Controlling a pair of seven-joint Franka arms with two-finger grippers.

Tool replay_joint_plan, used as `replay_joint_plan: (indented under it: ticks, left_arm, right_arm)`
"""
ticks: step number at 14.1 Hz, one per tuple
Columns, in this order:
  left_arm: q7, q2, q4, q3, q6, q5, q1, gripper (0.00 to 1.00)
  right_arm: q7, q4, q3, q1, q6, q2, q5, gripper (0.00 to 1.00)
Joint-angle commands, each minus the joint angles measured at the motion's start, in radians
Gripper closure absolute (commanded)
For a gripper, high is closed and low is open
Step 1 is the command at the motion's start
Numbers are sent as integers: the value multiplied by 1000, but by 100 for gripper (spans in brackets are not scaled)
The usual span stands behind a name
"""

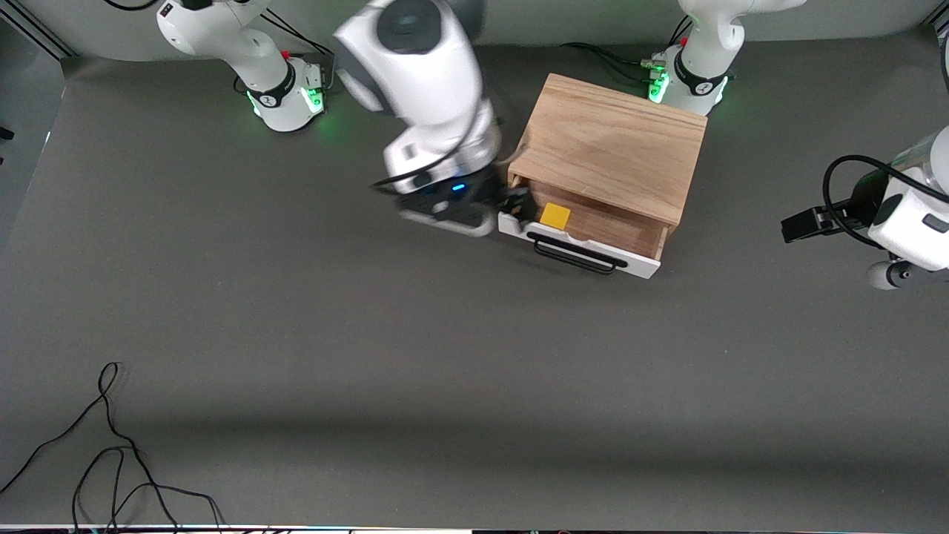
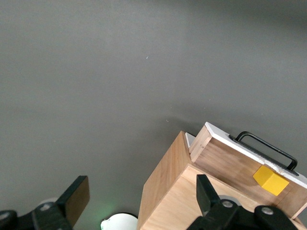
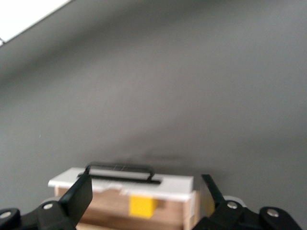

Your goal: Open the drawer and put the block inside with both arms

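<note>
The right hand (image 1: 511,202), a black two-finger hand on the white jointed right arm, hangs with its fingers spread and empty over the end of the open drawer that lies toward the right arm's end of the counter. The small bright yellow cube block (image 1: 555,216) sits just beside it, resting on the brown wooden floor of the drawer (image 1: 593,248), close to the white front panel. By my reading the block is already placed, so what remains is for this hand to lift clear.

The drawer, white-fronted with a black wire handle (image 1: 578,256), stands pulled out of the light oak box cabinet (image 1: 612,144) toward the front camera. Its long axis runs along the cabinet's front, and the handle lies along the same line. The right hand is much the nearer of the two to the block.

The left hand (image 1: 804,221), also black and two-fingered, waits open and empty over bare counter, well apart from the cabinet toward the left arm's end.

The dark grey counter (image 1: 445,371) carries only a loose black cable (image 1: 111,460) near the front camera, well apart from the cabinet. The nearest obstacles to the right hand are the drawer's side wall and the cabinet's top edge.
</note>
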Motion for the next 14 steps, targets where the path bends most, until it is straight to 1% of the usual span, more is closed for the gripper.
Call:
replay_joint_plan:
  ticks: [1, 2, 3, 4, 5, 6, 7, 8, 9, 10, 11, 12, 13, 14]
  left_arm:
    - [88, -18, 0, -4, -19, -4, 36, 1]
    - [88, -32, -10, 1, -2, -4, 37, 1]
    - [73, -65, -54, 3, 20, 3, 22, 1]
    - [69, -126, -126, 3, 81, 13, 1, 1]
    - [62, -173, -207, 9, 145, 30, -30, 1]
    - [54, -220, -286, 35, 206, 27, -44, 1]
    - [53, -262, -341, 39, 259, 30, -55, 1]
    - [53, -273, -361, 39, 289, 30, -56, 1]
    - [71, -274, -359, 39, 314, 26, -53, 1]
    - [72, -273, -354, 41, 342, 16, -49, 1]
    - [77, -282, -343, 44, 333, 13, -49, 1]
    - [94, -294, -345, 42, 325, 10, -56, 1]
    - [86, -296, -333, 36, 311, 7, -61, 1]
    - [68, -291, -313, 35, 270, 6, -61, 1]
  right_arm:
    - [-152, -150, -18, -92, 3, -132, 3, 0]
    - [-242, -192, -24, -139, 0, -174, 3, 0]
    - [-355, -241, -30, -187, -15, -220, 3, 0]
    - [-457, -288, -47, -225, -20, -257, 5, 0]
    - [-531, -339, -80, -235, -21, -301, 2, 0]
    - [-586, -390, -122, -235, -20, -340, 0, 0]
    - [-662, -433, -143, -244, -21, -381, -1, 0]
    - [-742, -473, -143, -289, -26, -418, -3, 0]
    - [-816, -500, -133, -346, -44, -452, -3, 0]
    - [-868, -513, -125, -377, -73, -478, -3, 0]
    - [-898, -517, -122, -406, -99, -496, -6, 0]
    - [-937, -520, -89, -447, -113, -510, -19, 0]
    - [-976, -521, -5, -536, -133, -521, -59, 0]
    - [-984, -524, 89, -634, -147, -525, -67, 0]
